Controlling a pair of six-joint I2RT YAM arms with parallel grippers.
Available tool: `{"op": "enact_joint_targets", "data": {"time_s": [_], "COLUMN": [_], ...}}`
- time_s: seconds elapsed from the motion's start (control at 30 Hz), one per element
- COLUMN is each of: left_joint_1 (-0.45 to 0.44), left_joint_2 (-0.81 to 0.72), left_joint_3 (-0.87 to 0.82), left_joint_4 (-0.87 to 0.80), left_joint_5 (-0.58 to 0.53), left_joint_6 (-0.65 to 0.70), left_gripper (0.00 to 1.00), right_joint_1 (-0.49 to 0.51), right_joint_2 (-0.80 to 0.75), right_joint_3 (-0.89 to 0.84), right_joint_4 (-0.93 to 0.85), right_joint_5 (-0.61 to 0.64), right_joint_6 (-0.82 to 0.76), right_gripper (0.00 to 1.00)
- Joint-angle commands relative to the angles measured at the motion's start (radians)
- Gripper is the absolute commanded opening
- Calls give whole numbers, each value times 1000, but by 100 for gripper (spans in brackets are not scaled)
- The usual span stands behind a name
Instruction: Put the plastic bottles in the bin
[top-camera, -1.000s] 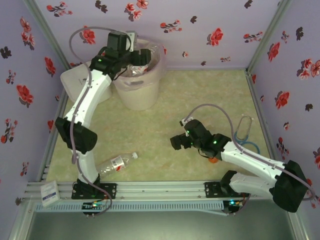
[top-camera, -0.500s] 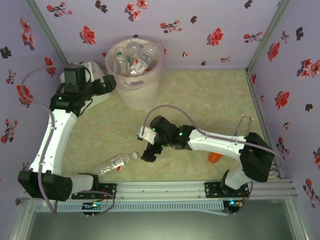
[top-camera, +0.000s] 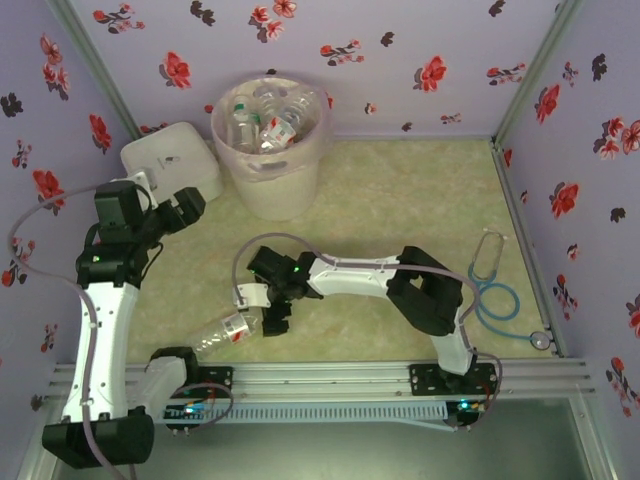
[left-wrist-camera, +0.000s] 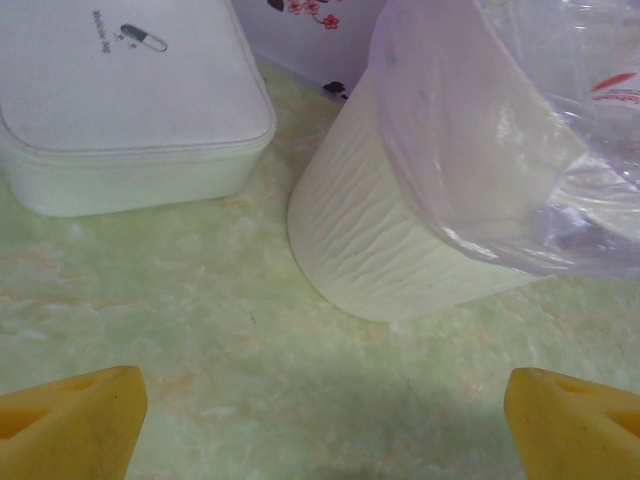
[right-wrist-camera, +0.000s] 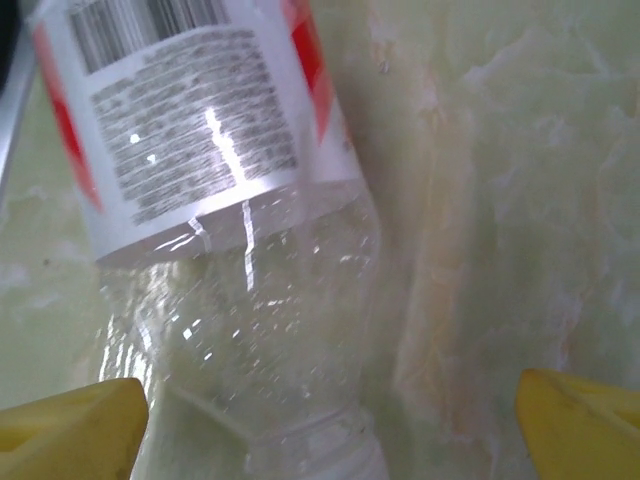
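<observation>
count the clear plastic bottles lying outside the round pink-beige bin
1: the clear plastic bottle with a red-and-white label lies near the front edge of the table, at the open right gripper. The arms could hide others.

Your top camera looks down from above and behind the arm bases (top-camera: 190, 378), taking in the whole table (top-camera: 400, 190) up to the far wall (top-camera: 400, 60). Your left wrist camera sits high and near, facing the bin (left-wrist-camera: 380, 250) and box (left-wrist-camera: 120, 110). Your right wrist camera hangs close over a lying bottle (right-wrist-camera: 220, 200). The top view shares all three, seen smaller and from overhead.
</observation>
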Motion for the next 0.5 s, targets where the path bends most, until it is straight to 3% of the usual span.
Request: {"op": "enact_joint_targets", "data": {"time_s": [0.0,0.23,0.47], "left_joint_1": [15,22,25], "left_joint_2": [1,6,5], "left_joint_3": [-15,-31,-35], "left_joint_4": [15,40,56], "left_joint_5": [24,33,33], "left_joint_6": [-37,-55,-72], "left_gripper": [92,91,91], "right_joint_1": [7,6,3], "right_joint_2": [36,27,-51], "right_joint_3": [26,-17,-103], "right_joint_4": [8,34,69], "right_joint_5": [-8,-36,-14], "right_joint_6": [-15,19,59], "right_gripper": [89,68,36]}}
